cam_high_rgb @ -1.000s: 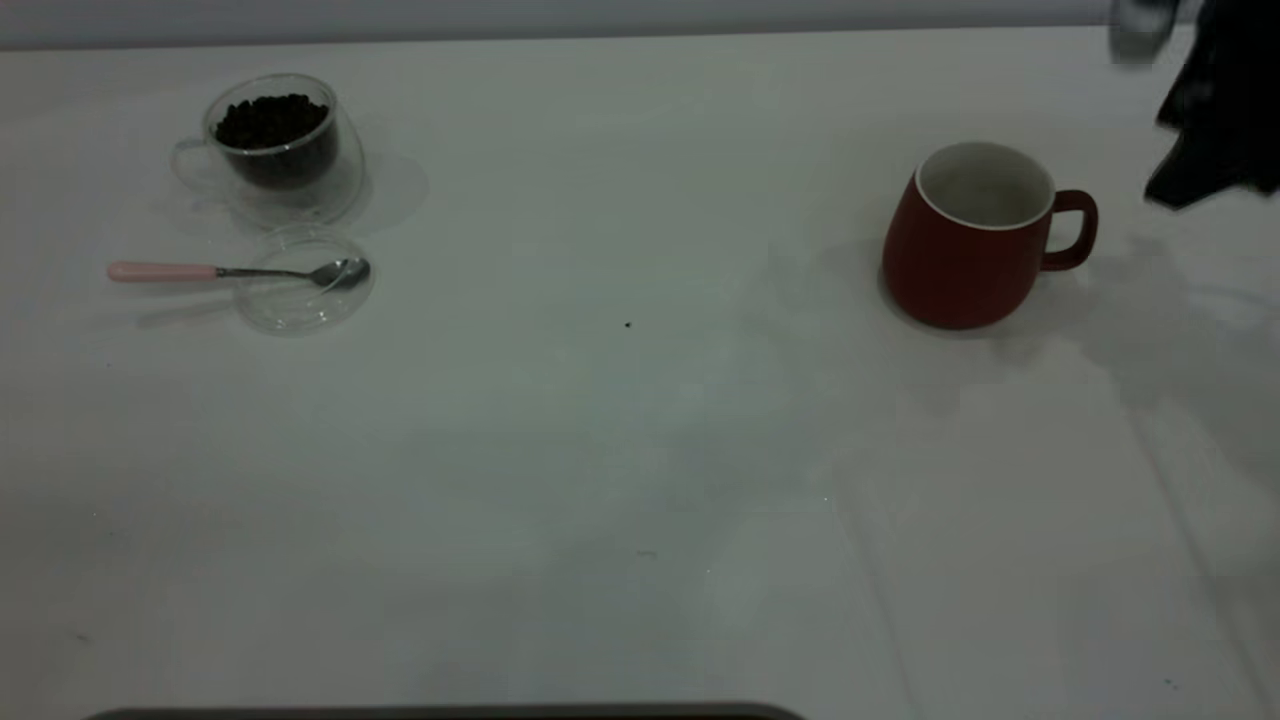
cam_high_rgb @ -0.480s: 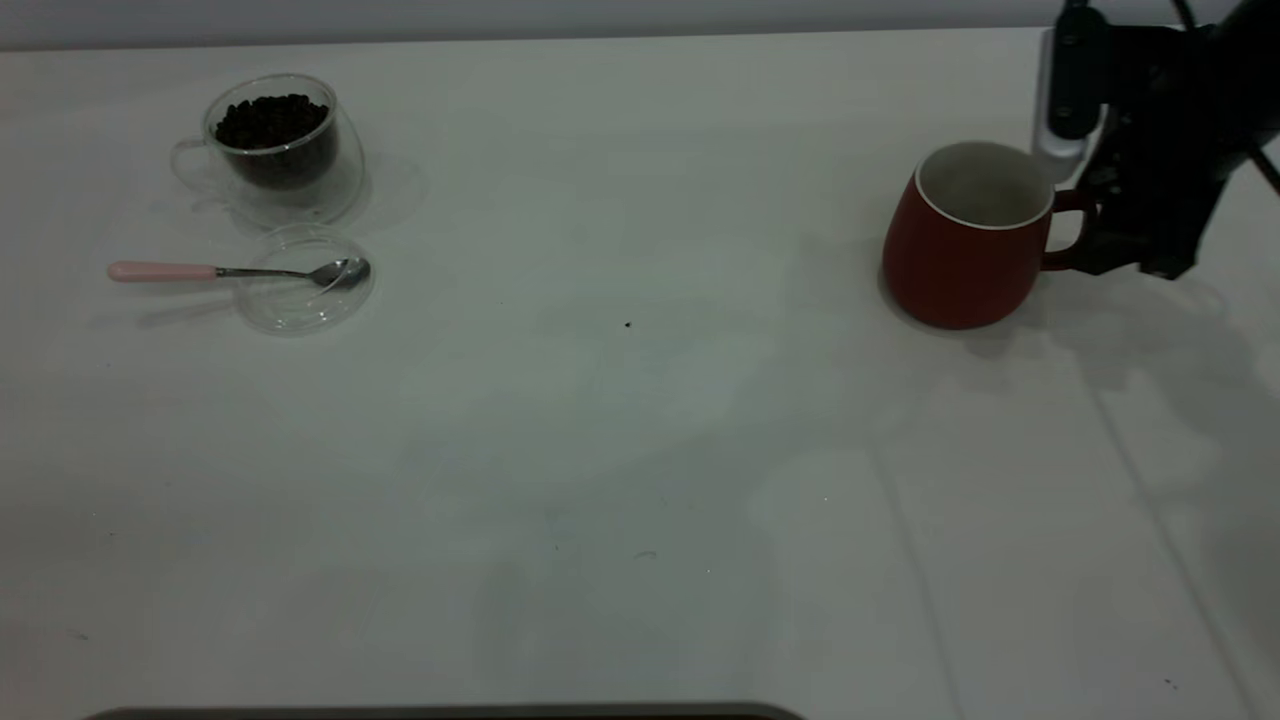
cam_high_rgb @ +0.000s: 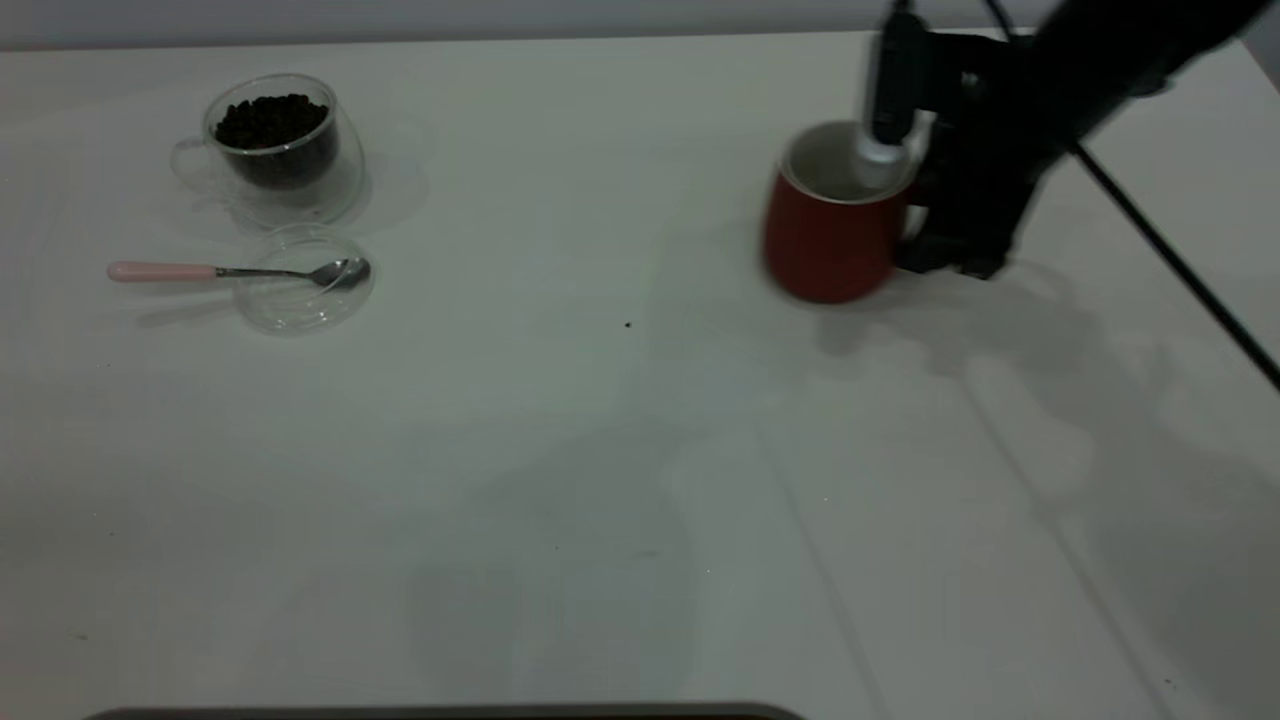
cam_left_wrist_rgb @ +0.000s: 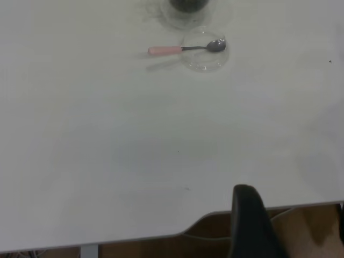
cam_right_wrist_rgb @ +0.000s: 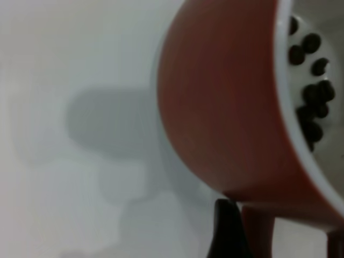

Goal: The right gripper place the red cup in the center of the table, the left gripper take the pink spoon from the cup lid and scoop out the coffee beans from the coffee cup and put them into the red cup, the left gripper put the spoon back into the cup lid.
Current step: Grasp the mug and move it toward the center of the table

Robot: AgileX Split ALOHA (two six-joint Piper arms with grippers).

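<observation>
The red cup (cam_high_rgb: 830,240) is right of the table's (cam_high_rgb: 600,450) centre, held at its handle by my right gripper (cam_high_rgb: 925,225), which is shut on it. In the right wrist view the red cup (cam_right_wrist_rgb: 226,107) fills the frame, with several dark beans (cam_right_wrist_rgb: 312,80) inside and the handle between the fingers (cam_right_wrist_rgb: 228,231). The pink spoon (cam_high_rgb: 230,271) lies with its bowl on the cup lid (cam_high_rgb: 300,300) at the far left. The coffee cup (cam_high_rgb: 280,150) holds coffee beans (cam_high_rgb: 270,120) behind it. My left gripper (cam_left_wrist_rgb: 293,226) is open, off the table's edge, far from the spoon (cam_left_wrist_rgb: 183,49).
A thin black cable (cam_high_rgb: 1180,270) runs from the right arm across the table's right side. A tiny dark speck (cam_high_rgb: 628,324) lies near the middle. A dark edge (cam_high_rgb: 450,712) shows at the front of the table.
My right gripper came in from the right, closed on the red cup's handle and moved the cup leftward. The spoon, lid and coffee cup have not moved.
</observation>
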